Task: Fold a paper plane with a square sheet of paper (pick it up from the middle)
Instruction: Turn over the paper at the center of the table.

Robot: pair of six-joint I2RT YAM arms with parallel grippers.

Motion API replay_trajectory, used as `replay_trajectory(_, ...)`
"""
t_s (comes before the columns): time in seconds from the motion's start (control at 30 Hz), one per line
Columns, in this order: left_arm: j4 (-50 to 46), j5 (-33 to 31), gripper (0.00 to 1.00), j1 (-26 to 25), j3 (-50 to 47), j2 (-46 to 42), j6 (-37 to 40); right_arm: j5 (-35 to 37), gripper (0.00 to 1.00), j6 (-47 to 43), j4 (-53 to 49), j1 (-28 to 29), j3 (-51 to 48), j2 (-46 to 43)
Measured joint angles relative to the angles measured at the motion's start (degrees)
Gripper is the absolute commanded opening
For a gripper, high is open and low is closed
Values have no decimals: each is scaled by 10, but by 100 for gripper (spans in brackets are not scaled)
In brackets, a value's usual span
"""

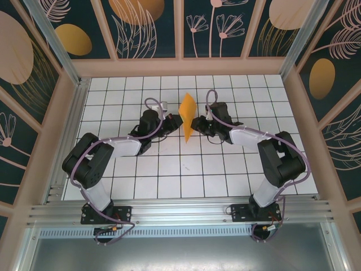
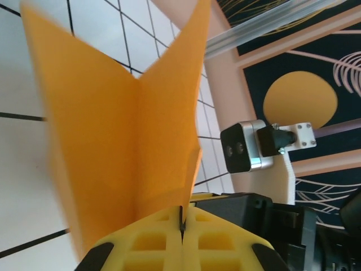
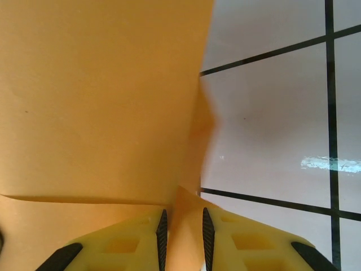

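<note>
A: Now, what do we label first in this panel?

B: We label the square sheet of paper (image 1: 186, 117), bright orange, standing on edge in the air above the white gridded table (image 1: 169, 175). It sits between the two wrists, over the far half of the grid, and does not appear to touch the tiles.

A: And how do we describe the left gripper (image 1: 176, 122)?

B: In the left wrist view, the left gripper (image 2: 182, 217) has its yellow jaws pressed together with only a thin seam between them. The square sheet of paper (image 2: 113, 124) rises out of that seam as two panels meeting at a central valley. We read the jaws as clamped on the paper's lower edge, at the crease.

A: The right gripper (image 1: 196, 124)?

B: In its own view, the right gripper (image 3: 182, 226) shows jaws a narrow slot apart, and the square sheet of paper (image 3: 96, 96) fills that slot. We judge that they do not yet pinch it.

A: Which step do we assign?

B: We judge it an early one. The paper is off the table and bent along its middle line, but we see no nose corners, no wings and no dart shape.

A: What does the next move call for?

B: In our judgement, it calls for bringing the two panels flat together and setting the crease sharply. Both grips need to be matched so that the thin paper neither tears nor slips askew.
</note>
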Motion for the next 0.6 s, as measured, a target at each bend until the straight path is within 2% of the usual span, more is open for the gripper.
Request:
replay_trajectory(0.37, 23, -33, 3, 29, -86, 43, -68, 26, 27, -4, -13, 6, 16, -6)
replay_trajectory(0.6, 16, -50, 3, 44, -103, 43, -74, 27, 24, -22, -26, 24, 56, 10)
